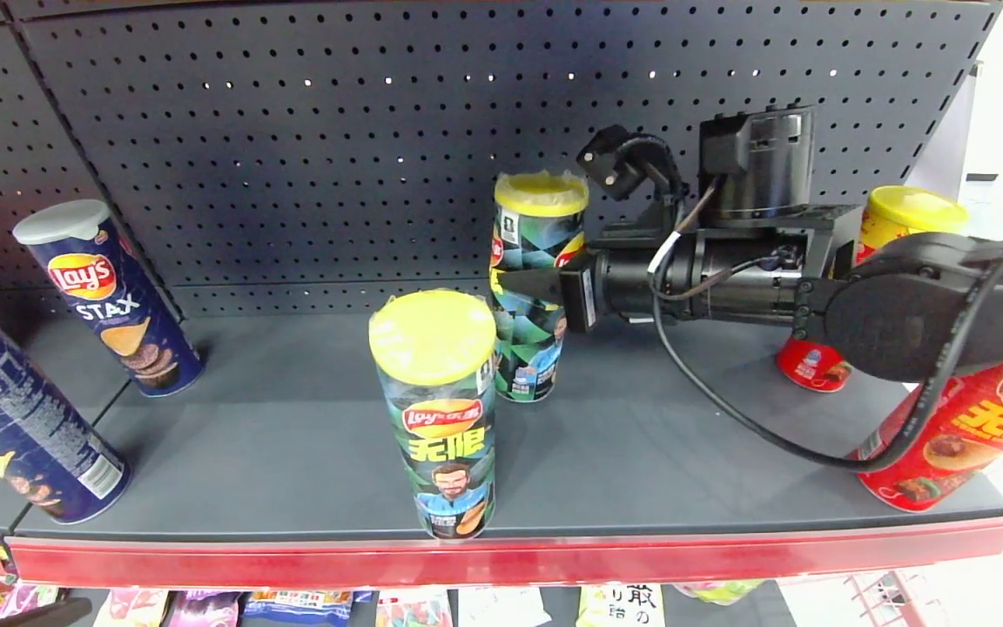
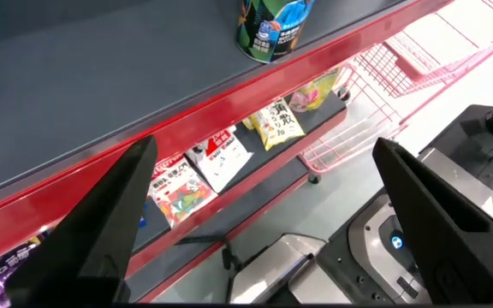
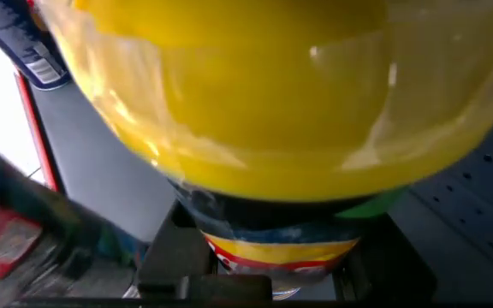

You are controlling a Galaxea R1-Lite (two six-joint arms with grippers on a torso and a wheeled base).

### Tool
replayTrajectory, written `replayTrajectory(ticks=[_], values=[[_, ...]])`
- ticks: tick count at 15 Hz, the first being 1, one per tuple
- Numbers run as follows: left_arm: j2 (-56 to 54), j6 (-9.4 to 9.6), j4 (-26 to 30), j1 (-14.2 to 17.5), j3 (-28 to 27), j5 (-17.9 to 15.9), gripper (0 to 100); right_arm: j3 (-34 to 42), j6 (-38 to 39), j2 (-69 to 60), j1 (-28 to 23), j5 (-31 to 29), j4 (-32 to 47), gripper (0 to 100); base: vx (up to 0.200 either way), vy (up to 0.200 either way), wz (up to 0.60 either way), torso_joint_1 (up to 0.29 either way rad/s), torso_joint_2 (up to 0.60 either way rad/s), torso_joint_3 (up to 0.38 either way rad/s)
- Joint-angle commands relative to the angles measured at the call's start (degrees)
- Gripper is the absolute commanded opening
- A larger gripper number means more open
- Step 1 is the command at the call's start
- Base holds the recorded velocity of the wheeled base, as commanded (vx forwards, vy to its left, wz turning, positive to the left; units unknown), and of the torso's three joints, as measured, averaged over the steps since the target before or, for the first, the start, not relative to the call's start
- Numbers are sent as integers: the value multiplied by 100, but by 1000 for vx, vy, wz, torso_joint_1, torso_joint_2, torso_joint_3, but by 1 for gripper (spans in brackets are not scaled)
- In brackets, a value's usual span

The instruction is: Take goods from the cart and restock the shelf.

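Observation:
A green chip can with a yellow lid [image 1: 529,348] is held upright just above the grey shelf [image 1: 292,418], toward the back. My right gripper [image 1: 545,287] comes in from the right and is shut on its middle. In the right wrist view the can's lid [image 3: 272,94] looms close, with the body held in the right gripper [image 3: 268,261]. A second green can [image 1: 445,418] stands free at the front edge; its base [image 2: 272,30] shows in the left wrist view. My left gripper [image 2: 264,231] hangs open and empty below the shelf's red lip [image 2: 229,94].
Two blue cans [image 1: 110,296] [image 1: 14,418] lean at the shelf's left. Red cans [image 1: 963,435] [image 1: 893,226] stand behind and under the right arm. A pink wire cart [image 2: 418,77] sits beside the lower shelf of snack packets [image 2: 221,158]. Bare shelf lies between the blue and green cans.

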Motion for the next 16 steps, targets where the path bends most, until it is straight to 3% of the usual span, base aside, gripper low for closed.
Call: replayTrajectory(ticks=[1, 14, 15, 16], values=[[22, 0, -3, 4, -15, 3, 100, -80, -6, 207, 3, 1, -30, 0, 0, 0, 0, 0, 0, 0], [22, 0, -3, -4, -33, 21, 100, -317, -270, 559, 47, -17, -39, 0, 0, 0, 0, 0, 0, 0], [22, -9, -3, -4, -33, 21, 100, -299, -270, 541, 47, -25, -39, 100, 0, 0, 0, 0, 0, 0], [48, -9, -3, -4, -33, 21, 100, -247, -261, 471, 47, -34, -39, 100, 0, 0, 0, 0, 0, 0]])
